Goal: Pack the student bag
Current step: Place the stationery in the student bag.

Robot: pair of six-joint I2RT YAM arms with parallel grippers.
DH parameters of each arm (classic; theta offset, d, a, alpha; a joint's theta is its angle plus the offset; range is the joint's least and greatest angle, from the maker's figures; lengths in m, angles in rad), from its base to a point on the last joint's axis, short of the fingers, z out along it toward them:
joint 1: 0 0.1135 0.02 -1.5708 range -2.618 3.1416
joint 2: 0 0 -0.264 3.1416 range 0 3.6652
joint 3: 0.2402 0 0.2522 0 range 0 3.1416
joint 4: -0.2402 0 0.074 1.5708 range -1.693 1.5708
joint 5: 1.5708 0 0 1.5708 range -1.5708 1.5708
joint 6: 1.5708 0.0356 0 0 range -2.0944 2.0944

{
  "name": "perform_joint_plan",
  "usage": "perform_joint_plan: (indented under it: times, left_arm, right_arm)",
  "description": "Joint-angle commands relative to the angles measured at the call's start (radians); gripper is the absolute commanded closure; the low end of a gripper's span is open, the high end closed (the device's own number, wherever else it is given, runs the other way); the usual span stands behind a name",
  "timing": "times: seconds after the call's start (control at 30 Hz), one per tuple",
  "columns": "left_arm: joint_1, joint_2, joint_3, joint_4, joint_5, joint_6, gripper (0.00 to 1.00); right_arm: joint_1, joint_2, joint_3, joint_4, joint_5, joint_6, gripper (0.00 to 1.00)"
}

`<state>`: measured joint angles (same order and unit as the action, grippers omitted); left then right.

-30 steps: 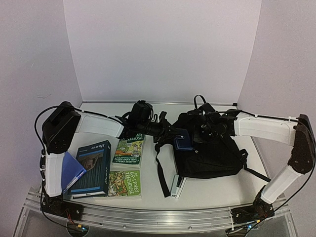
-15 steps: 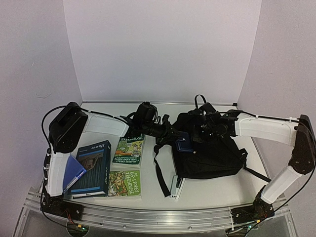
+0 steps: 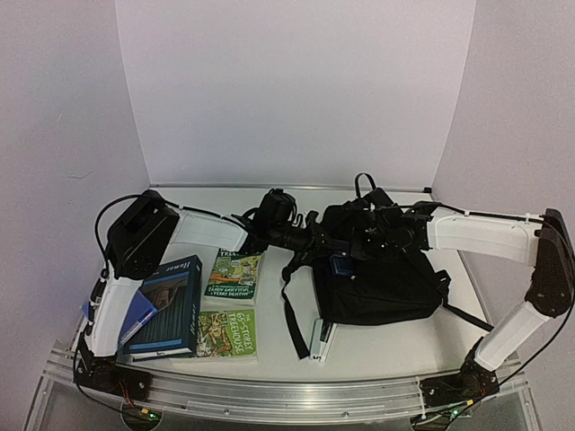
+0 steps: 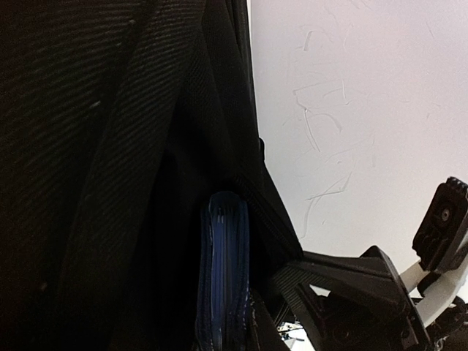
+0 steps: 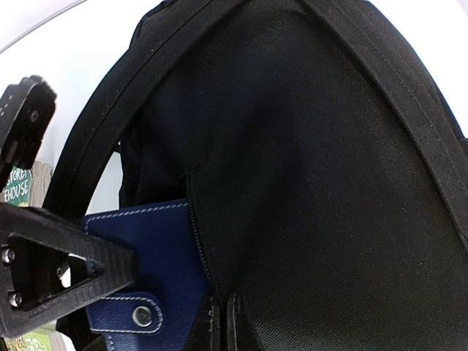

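- Top view: student bag (image 3: 386, 287) sits right of centre on the bench (image 3: 269, 355), opening toward frame left. Left fingers (image 3: 329, 257) are clamped on a dark-blue wallet (image 3: 340, 267) right at that opening. Right fingers (image 3: 368, 237) are together at the bag's top edge, prob. pinching fabric to hold it open, but it's too dark there to be sure. Green books (image 3: 235, 277) lie lower left, not yet packed. A white-edged item (image 3: 320, 339) pokes out at the bag's lower edge; can't ID it.
- Left wrist view: wallet (image 4: 225, 270) shows edge-on, bottom centre, its nose in the dark slot of the bag (image 4: 88, 146). To do this well: hold it edge-on & in line w/ the slot, and push deep before letting go so it can't slide back out. Slot depth & contents are hidden.
- Right wrist view: wallet (image 5: 146, 248) is lower left, partly under the bag's flap (image 5: 329, 183). One of the left fingers (image 5: 66, 270) presses on its face. The rim wants lifting w/ no slack. The right side's own fingertips are cut off at frame bottom.
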<state>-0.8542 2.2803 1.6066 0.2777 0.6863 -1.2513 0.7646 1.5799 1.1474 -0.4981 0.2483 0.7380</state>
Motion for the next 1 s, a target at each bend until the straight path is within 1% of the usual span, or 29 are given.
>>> perform_joint_plan:
  times: [0.0,0.2,0.3,0.37,0.53,0.67,0.8,0.9,0.97]
  left_arm:
    - [-0.015,0.038,0.081,0.058,0.01,-0.038,1.0]
    - [-0.027,0.068,0.109,0.041,0.007,-0.035,1.0]
    - [-0.029,0.073,0.128,0.001,-0.008,0.006,0.99]
    - [-0.029,0.059,0.132,-0.057,-0.029,0.065,0.93]
    - [-0.026,-0.028,0.106,-0.183,-0.12,0.218,0.67]
    - [-0.026,-0.08,0.106,-0.303,-0.176,0.325,0.53]
    - [-0.028,-0.126,0.081,-0.382,-0.226,0.374,0.45]
    - [-0.028,-0.157,0.033,-0.381,-0.232,0.367,0.45]
    - [-0.03,-0.172,0.004,-0.367,-0.225,0.355,0.47]
  right_arm:
    - [0.004,-0.038,0.006,0.102,0.0,0.025,1.0]
    - [0.005,-0.034,0.01,0.112,0.007,0.03,1.0]
    - [0.004,-0.03,0.013,0.115,0.008,0.032,1.0]
    - [0.004,-0.031,0.013,0.115,0.011,0.034,1.0]
    - [0.004,-0.038,0.007,0.115,0.014,0.038,1.0]
    - [0.004,-0.039,0.006,0.115,0.013,0.037,1.0]
    - [0.004,-0.042,0.006,0.115,0.012,0.035,1.0]
    - [0.004,-0.038,0.007,0.114,0.012,0.035,1.0]
    - [0.004,-0.033,0.009,0.115,0.01,0.033,1.0]
